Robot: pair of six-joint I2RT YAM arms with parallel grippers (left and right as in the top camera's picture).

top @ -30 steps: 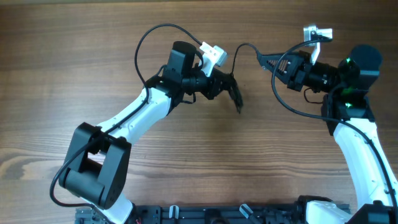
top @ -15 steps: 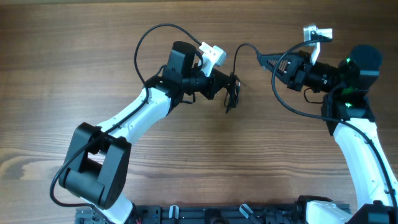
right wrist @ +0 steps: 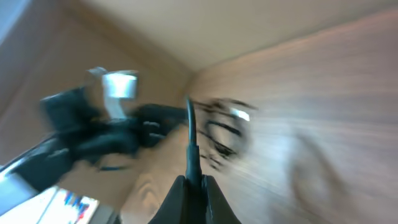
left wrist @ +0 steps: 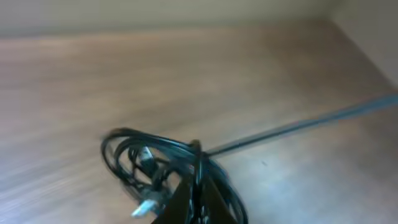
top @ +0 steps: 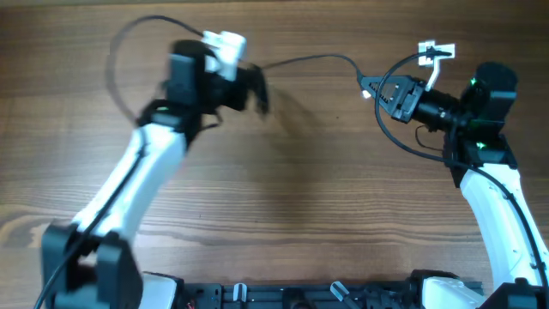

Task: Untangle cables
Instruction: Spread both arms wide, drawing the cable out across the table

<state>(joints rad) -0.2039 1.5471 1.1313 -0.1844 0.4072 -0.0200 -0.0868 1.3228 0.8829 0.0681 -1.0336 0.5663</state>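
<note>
Tension showed in the thin black plug-ended cables (top: 300, 60) — one strand ran from nine to three o'clock between the claws. The left gripper (top: 259, 93) was clamped shut on the coil; the right gripper (top: 367, 84) pinched that strand's far end.

text/labels: none legible in any view
white panel (right wrist: 65, 202), right wrist view: blue and red marks, too blurred to read

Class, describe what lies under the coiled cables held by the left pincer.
Wooden table shows beneath the cables; the left pincer covers the coil's near side.
</note>
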